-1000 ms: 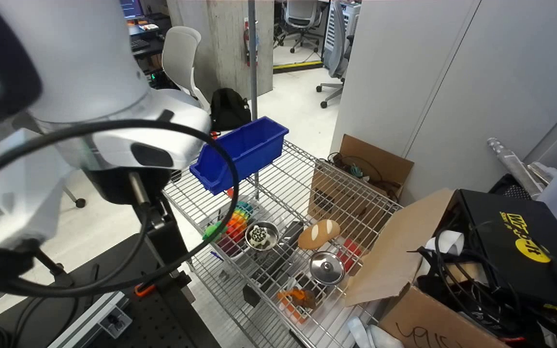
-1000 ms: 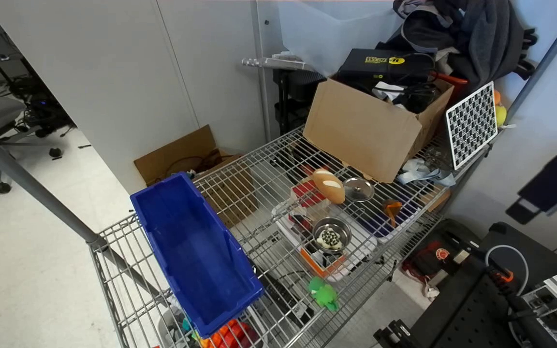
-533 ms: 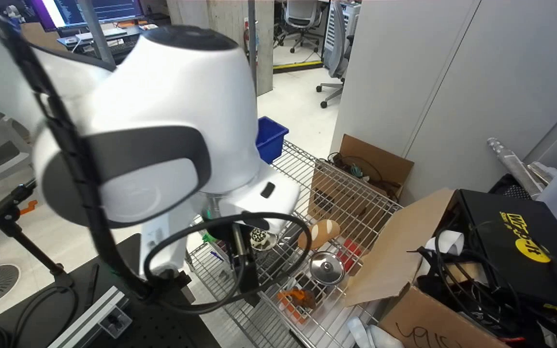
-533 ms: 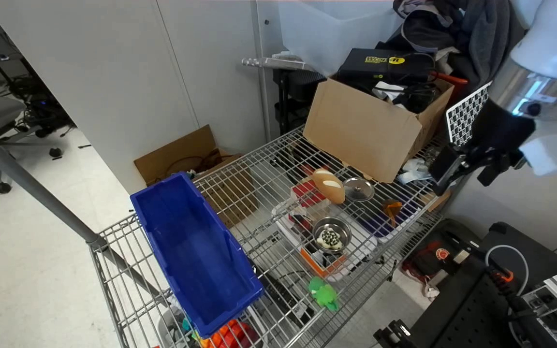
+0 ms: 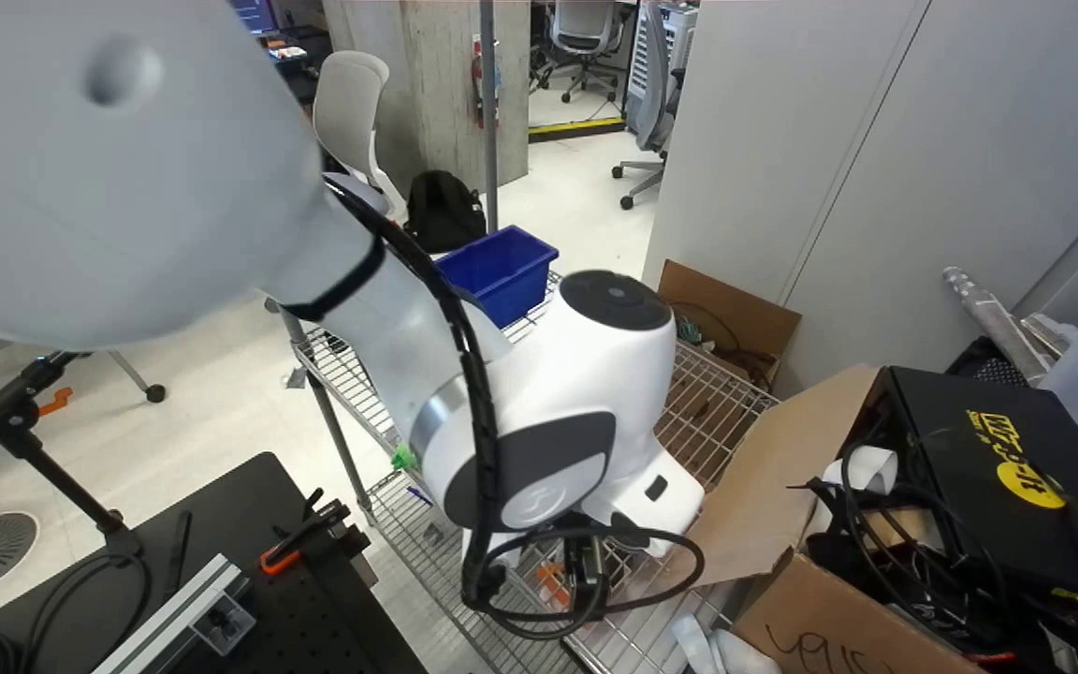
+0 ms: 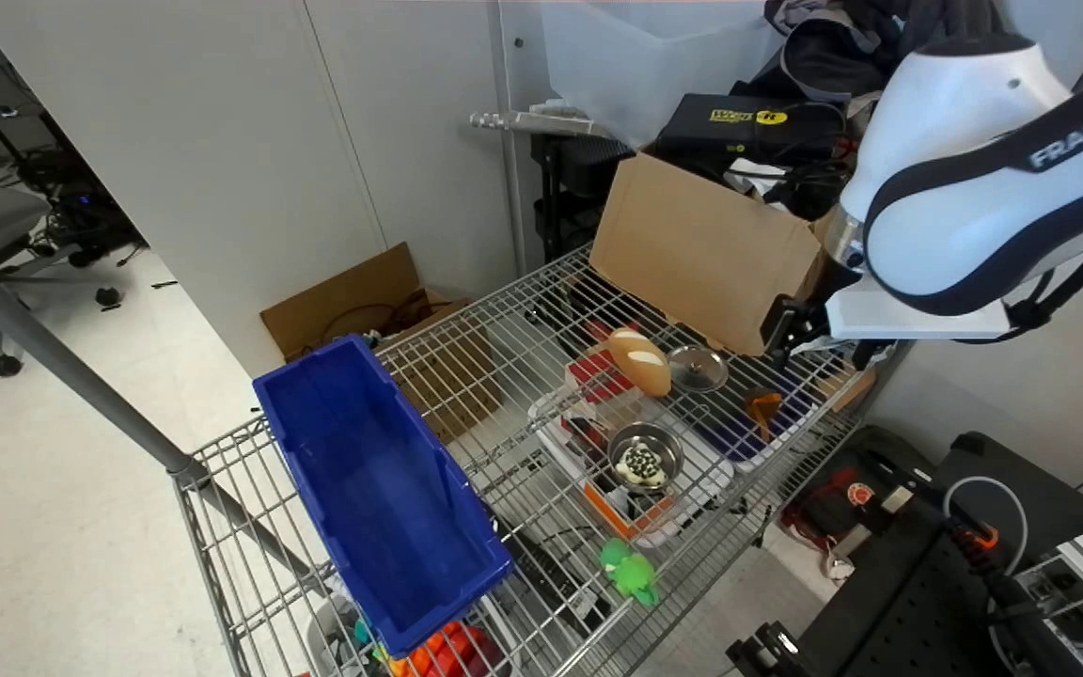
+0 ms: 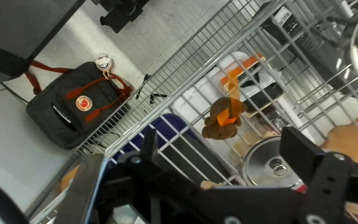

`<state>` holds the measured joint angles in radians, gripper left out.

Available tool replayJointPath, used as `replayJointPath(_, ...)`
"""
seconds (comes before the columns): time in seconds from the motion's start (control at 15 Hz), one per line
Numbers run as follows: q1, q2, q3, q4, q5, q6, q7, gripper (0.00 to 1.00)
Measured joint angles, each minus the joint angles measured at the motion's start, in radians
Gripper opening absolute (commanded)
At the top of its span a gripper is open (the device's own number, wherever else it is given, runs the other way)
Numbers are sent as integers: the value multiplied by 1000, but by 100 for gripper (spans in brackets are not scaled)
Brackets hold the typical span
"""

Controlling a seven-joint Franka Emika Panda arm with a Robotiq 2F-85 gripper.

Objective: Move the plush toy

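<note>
A small brown plush toy with an orange ribbon [image 7: 219, 132] lies on the wire shelf [image 7: 194, 67] ahead of my gripper [image 7: 221, 140]. In an exterior view it [image 6: 762, 408] sits near the shelf's edge, with my open, empty gripper [image 6: 822, 350] above and to its right. In an exterior view the arm hides it. Other soft toys show: a green one [image 6: 630, 571] at the shelf edge, and a white one with black spots [image 6: 642, 464] inside a metal pot [image 6: 671, 442]. The task does not say which toy is meant.
A metal lid [image 7: 269, 161] and a toy bread loaf [image 6: 640, 362] lie near the brown toy. An open cardboard box with a raised flap [image 6: 701, 254] stands close behind the gripper. A blue bin [image 6: 382, 498] is at the shelf's far end. A black table [image 5: 249, 524] is beside the shelf.
The arm has swung in over the shelf and lowered, bringing my gripper toward the brown toy's end, near the cardboard box. The toys, pot, lid and bin have not moved.
</note>
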<state>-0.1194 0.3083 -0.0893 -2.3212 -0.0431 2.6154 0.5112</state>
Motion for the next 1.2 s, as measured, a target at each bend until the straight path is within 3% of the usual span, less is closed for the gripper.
replayJointPath(0.27,57,220,-78,160,1,15,52,100)
replayJointPath(0.47,92,337,-97,262,11,11,76,100)
replayJointPath(0.53,103,369,-98,292,15,6,83,95)
replayJointPath(0.6,114,397,-98,319,17,-2,89,74)
replayJointPath(0.8,142,460,-100,381,30,-36,101,61)
replayJointPath(1.2,152,486,-100,465,80,-121,103,14)
